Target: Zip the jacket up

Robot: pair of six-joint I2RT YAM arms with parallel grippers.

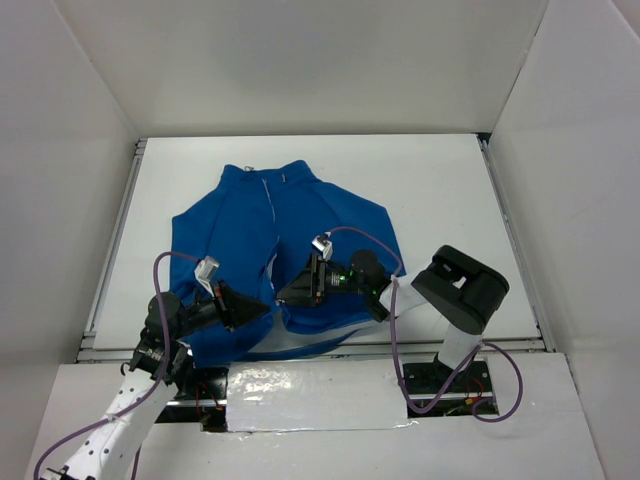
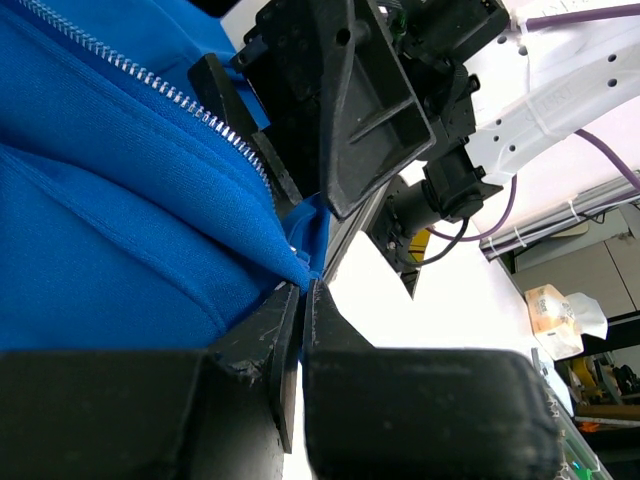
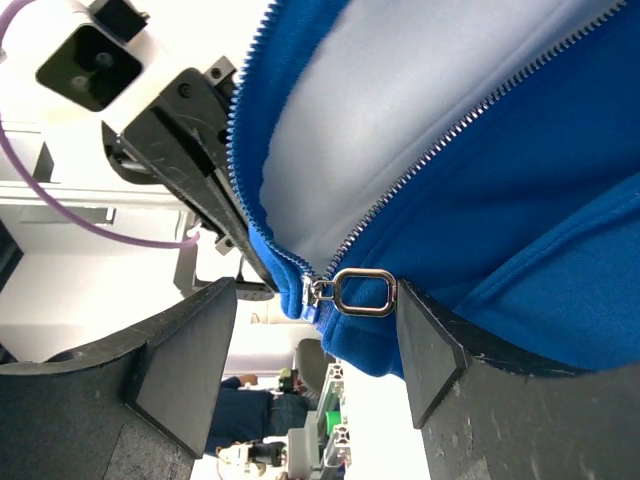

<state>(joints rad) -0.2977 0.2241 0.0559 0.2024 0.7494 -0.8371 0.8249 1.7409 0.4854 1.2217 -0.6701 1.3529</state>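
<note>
Left fingers (image 2: 255, 335) pinch jacket hem (image 2: 296, 252); right fingers (image 3: 428, 342) straddle zipper pull (image 3: 365, 293).

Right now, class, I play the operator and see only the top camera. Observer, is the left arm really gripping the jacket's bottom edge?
Observer: Yes. The left wrist view shows the left fingers shut on a bottom corner of the jacket, below the zipper teeth.
Operator: And the right arm?
Observer: The right fingers stand open, one on either side of the silver zipper pull.
Operator: Is it zipped at all?
Observer: No. The pull sits at the bottom end, with the teeth apart above it and the pale lining showing.
</note>
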